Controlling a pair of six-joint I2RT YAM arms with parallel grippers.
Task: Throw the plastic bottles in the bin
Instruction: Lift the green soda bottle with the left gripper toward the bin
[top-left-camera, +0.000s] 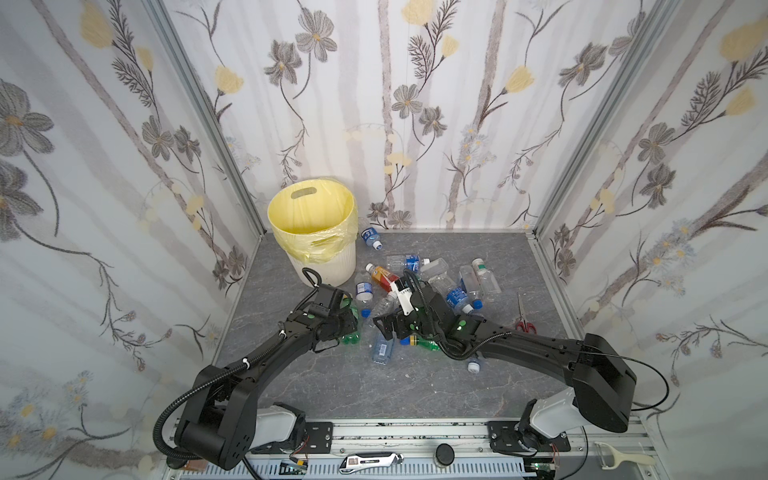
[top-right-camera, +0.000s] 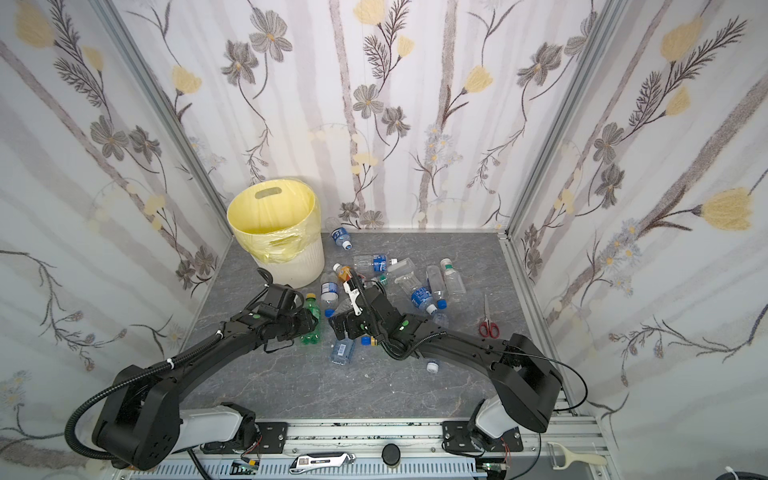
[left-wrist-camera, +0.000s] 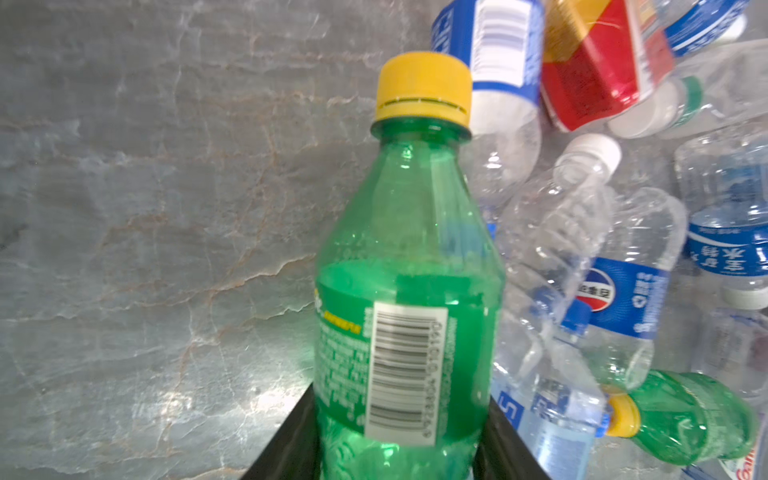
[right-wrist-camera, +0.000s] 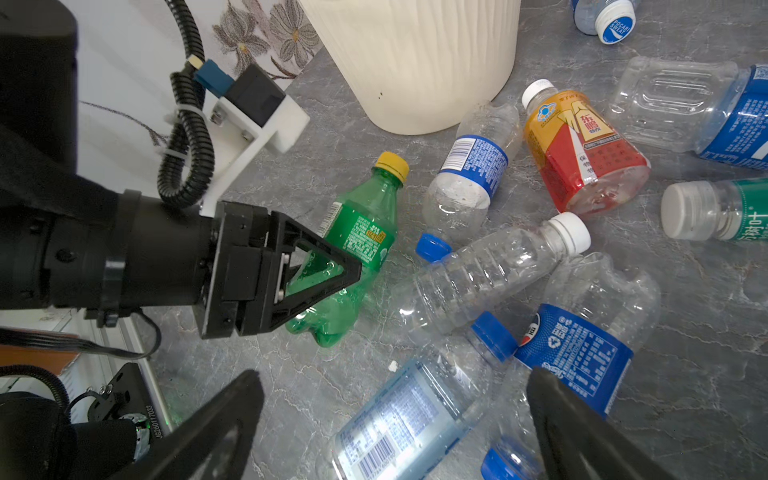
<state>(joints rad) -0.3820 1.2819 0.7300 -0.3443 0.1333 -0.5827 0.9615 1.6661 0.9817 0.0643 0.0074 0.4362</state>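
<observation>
The bin (top-left-camera: 328, 270) stands far left, with a "POCARI SWEAT"-capped bottle (right-wrist-camera: 615, 27) lying beside it. Nearer, the left gripper (top-left-camera: 348, 323) clamps a yellow-capped green bottle (left-wrist-camera: 407, 257), its barcode facing up. To the right, the right gripper (right-wrist-camera: 395, 419) hangs wide open above clear bottles, among them a Pepsi-logo bottle (right-wrist-camera: 577, 353). Its arm partly covers a second green bottle (top-left-camera: 424, 343). Red-handled scissors (top-left-camera: 524, 323) lie far right.

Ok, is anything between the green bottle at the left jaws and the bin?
Nothing visible. The left gripper has its jaws either side of the green bottle, and the table between its cap and the bin is bare. The nearest blue-labelled bottle lies beside it, off that line.
</observation>
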